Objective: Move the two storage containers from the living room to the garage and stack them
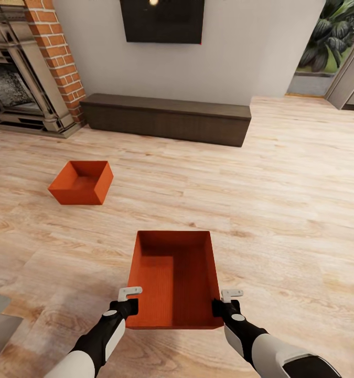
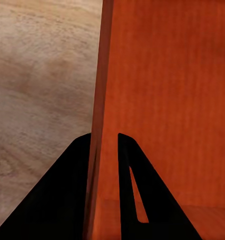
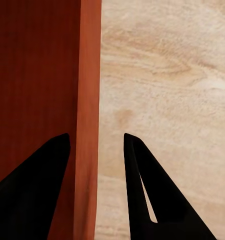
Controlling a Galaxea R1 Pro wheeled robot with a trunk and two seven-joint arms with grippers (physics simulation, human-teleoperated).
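**L wrist cam: end effector straddling bin wall**

L end effector (image 2: 106,150) has two black fingers (image 2: 57,200), one each side of the orange-red storage container (image 2: 167,100) wall. Wall edge runs straight up btwn them. One finger sits over the wood plank floor (image 2: 37,75) outside the bin, the other against the inner face, w/ a slot showing orange through it. Gap to wall looks v. small; contact can't be confirmed. Bin bottom visible at inner finger base.

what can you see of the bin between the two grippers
The near bin is an orange-red, open-top rectangular box with plain, slightly tapered walls, plastic-looking and empty. It sits upright and level over the wood floor, long side running away from the robot. The left gripper and right gripper each straddle a side wall near its closest corners.
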